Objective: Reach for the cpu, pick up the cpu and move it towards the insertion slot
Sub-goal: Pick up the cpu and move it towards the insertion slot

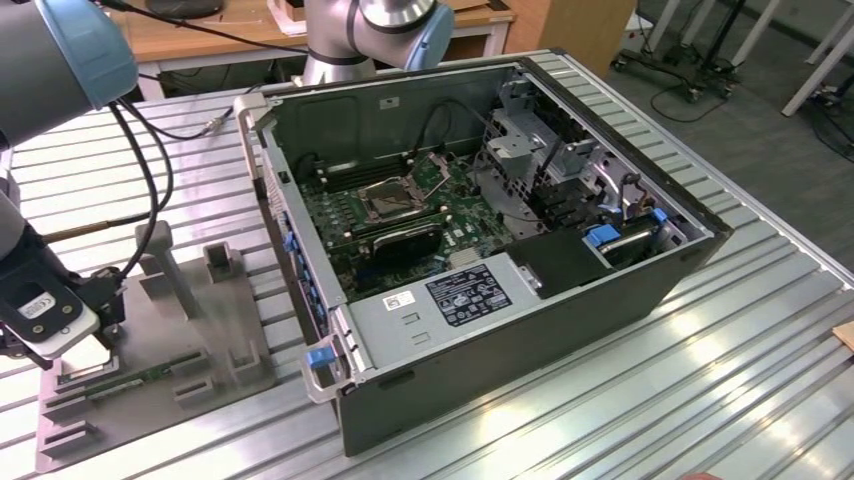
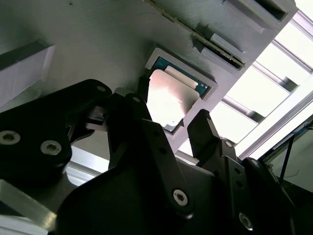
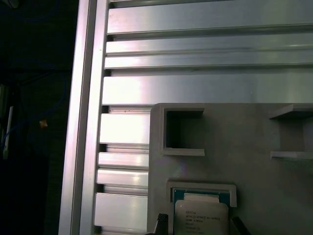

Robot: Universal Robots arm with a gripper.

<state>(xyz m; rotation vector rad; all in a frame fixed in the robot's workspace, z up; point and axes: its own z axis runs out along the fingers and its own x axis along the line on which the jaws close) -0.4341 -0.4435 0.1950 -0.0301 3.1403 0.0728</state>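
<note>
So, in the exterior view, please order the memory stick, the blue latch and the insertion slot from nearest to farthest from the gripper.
1. memory stick, on the grey fixture beside the gripper.
2. blue latch, on a corner of the case, toward the exterior view's left.
3. insertion slot, deep inside the case.

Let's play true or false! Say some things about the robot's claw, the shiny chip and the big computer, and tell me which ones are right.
1. The cpu lies in a pocket of the grey holder. True.
2. The cpu is in the insertion slot. False: the slot sits inside the computer case, and the cpu is outside it.
3. The claw is inside the computer case. False: it is at the grey holder, close over the cpu.
4. The computer case is open, so its boards show. True.
</note>
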